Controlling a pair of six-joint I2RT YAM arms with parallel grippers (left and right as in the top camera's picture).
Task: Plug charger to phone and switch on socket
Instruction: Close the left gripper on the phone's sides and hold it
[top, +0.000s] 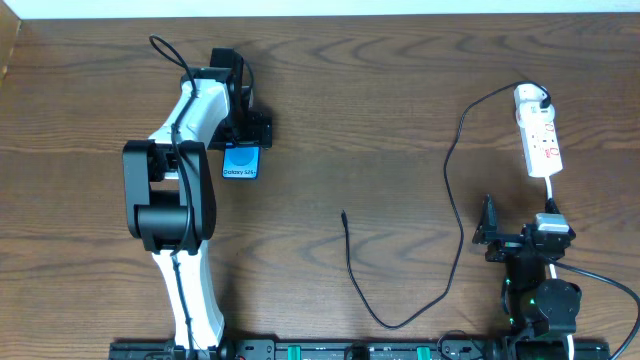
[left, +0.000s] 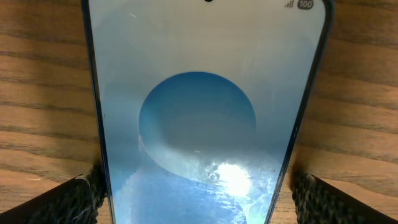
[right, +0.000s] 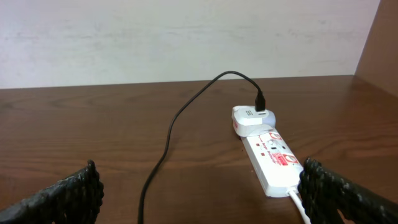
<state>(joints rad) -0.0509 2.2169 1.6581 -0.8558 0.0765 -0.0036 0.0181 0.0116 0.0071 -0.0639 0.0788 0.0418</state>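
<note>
Glossy phone (left: 199, 124) sat loose between the left gripper's (left: 196, 186) ribbed jaws; the right gripper (right: 200, 173) gaped near the oblong socket (right: 270, 158).

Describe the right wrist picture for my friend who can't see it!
A white socket strip lies on a wooden table, the charger's white adapter plugged into its far end. Its black cable curves toward the front left. The right gripper is open and empty.
</note>
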